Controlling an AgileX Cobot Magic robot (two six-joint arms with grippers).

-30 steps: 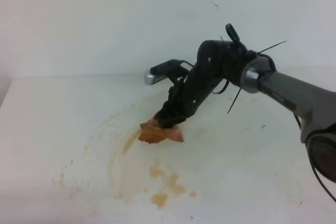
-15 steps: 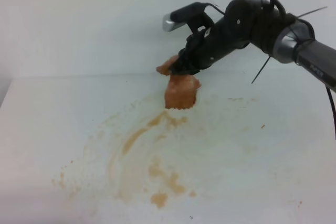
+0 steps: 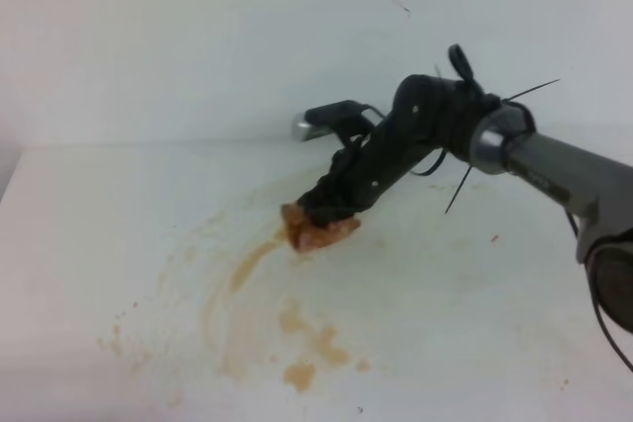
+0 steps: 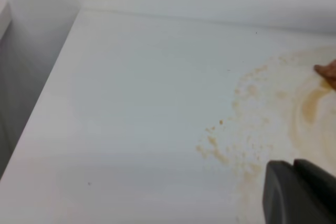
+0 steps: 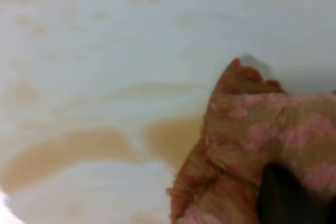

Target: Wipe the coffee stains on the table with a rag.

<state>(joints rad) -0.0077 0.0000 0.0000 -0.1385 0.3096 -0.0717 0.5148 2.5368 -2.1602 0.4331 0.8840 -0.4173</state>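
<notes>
On the white table [image 3: 89, 224], my right gripper [image 3: 324, 212] is shut on the rag [image 3: 318, 232], a pinkish orange-brown wad pressed to the surface at the upper end of the coffee stains [image 3: 247, 269]. An amber arc runs down-left from the rag, with blotches [image 3: 300, 375] nearer the front and specks to the left. In the right wrist view the rag [image 5: 252, 145] fills the lower right with a dark fingertip [image 5: 283, 195] in it, beside an amber smear [image 5: 79, 150]. In the left wrist view a dark piece of my left gripper [image 4: 302, 192] shows at the bottom right, with the rag tip [image 4: 328, 72] at the right edge.
A white wall [image 3: 198, 37] rises behind the table. The table's left edge [image 4: 47, 93] drops off beside a grey gap. The right arm [image 3: 554, 170] reaches in from the right above the surface.
Half a second ago the rag hung lifted near the wall. It has come back down onto the table, a little right of and behind where it lay one second ago.
</notes>
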